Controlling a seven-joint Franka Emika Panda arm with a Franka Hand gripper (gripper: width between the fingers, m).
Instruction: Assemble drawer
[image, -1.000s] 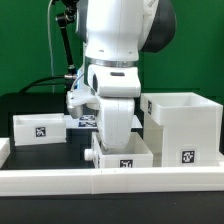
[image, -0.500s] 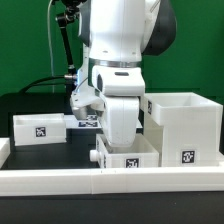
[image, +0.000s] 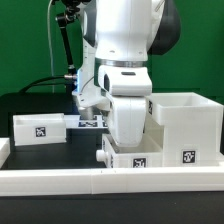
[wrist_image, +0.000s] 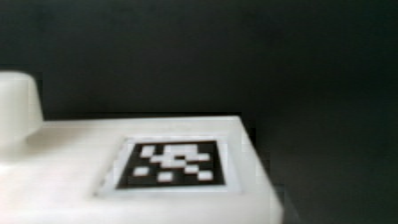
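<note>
The large white hollow housing of the drawer stands at the exterior view's right, open top up, a tag low on its front. A small white tray with a tag sits just to its left by the front rail. My gripper reaches down into this tray, with its fingers hidden behind the hand and the tray wall. The tray travels with it, so it looks shut on the tray. The wrist view shows the tray's tagged white face, blurred, and no fingers. A second small tray rests at the exterior view's left.
A low white rail borders the table's front edge. The marker board lies on the black table behind the arm, between the left tray and the housing. A rounded white part shows at the wrist view's edge.
The arm and the tray under it have slid toward the exterior view's right, closer to the housing. The left tray and the housing have not moved.
</note>
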